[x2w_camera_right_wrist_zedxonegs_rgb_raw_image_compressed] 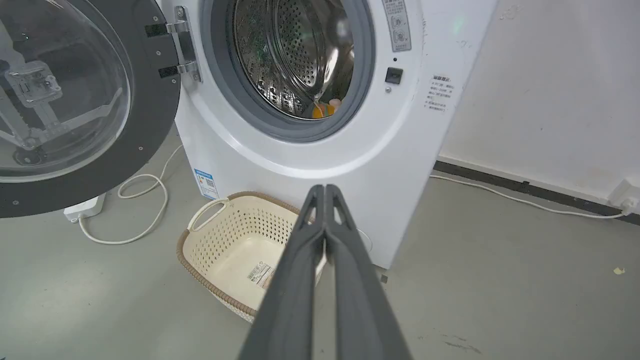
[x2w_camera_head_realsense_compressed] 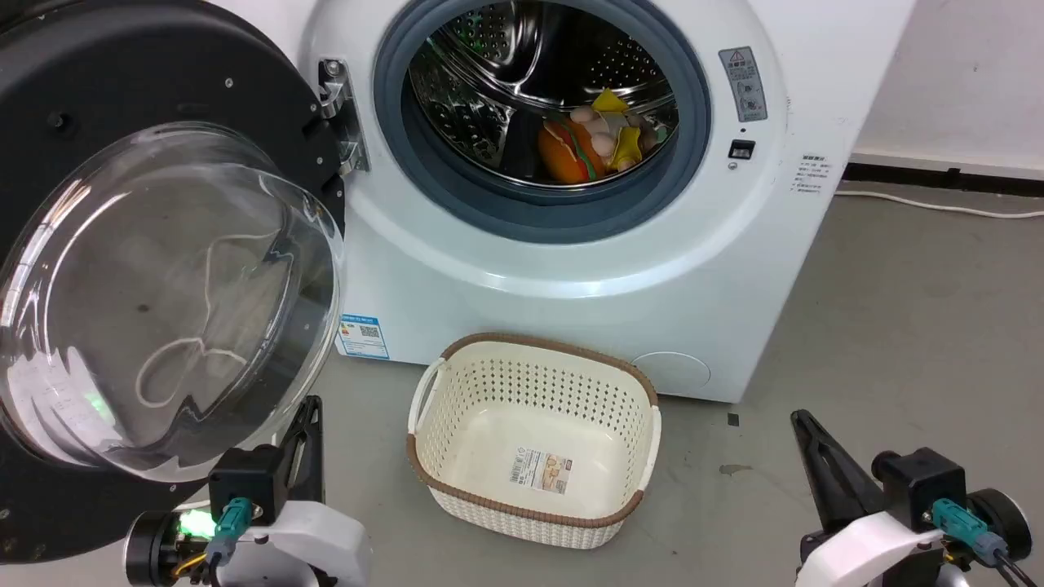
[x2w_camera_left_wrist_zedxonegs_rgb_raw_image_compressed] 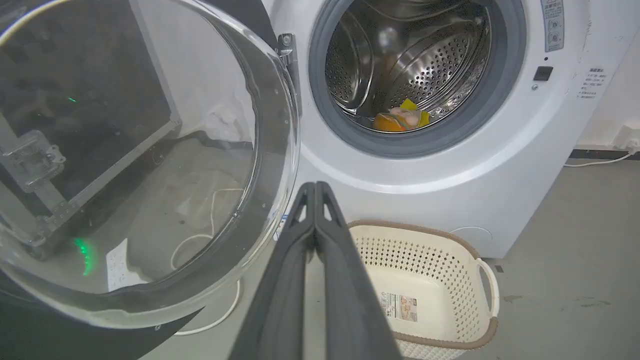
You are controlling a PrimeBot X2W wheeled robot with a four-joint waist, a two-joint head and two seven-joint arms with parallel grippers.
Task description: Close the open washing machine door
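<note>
Our left gripper (x2w_camera_head_realsense_compressed: 311,410) and right gripper (x2w_camera_head_realsense_compressed: 802,419) sit low near us, both with fingers pressed together and empty. We judge the left should hook behind the door's free edge, away from the hinge (x2w_camera_head_realsense_compressed: 338,114), and sweep steadily, clear of the cream basket (x2w_camera_head_realsense_compressed: 534,359). Beyond, the washing machine door (x2w_camera_head_realsense_compressed: 163,277), black-framed with a bulging clear glass bowl, stands wide open left of the white washing machine's (x2w_camera_head_realsense_compressed: 571,277) drum opening (x2w_camera_head_realsense_compressed: 489,81).
</note>
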